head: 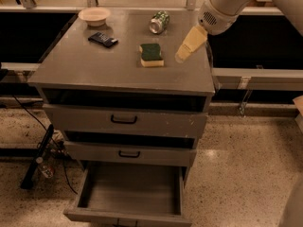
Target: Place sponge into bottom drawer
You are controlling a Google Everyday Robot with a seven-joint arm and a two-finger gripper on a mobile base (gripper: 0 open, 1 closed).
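Observation:
The sponge point(151, 55), dark green on top with a pale yellow base, lies flat on the grey cabinet top point(94, 70), right of centre. My gripper point(182, 56) comes down from the upper right on a white arm, its pale fingertips just to the right of the sponge, a short gap away and well above the surface. The bottom drawer point(130, 193) is pulled out at the base of the cabinet; its tray shows nothing inside.
A tipped green can point(159, 21), a flat black packet point(102, 39) and a small pale bowl point(94, 15) lie on the cabinet top behind the sponge. The two upper drawers point(124, 119) with black handles are shut. Cables and a black bar point(38, 155) lie on the floor at left.

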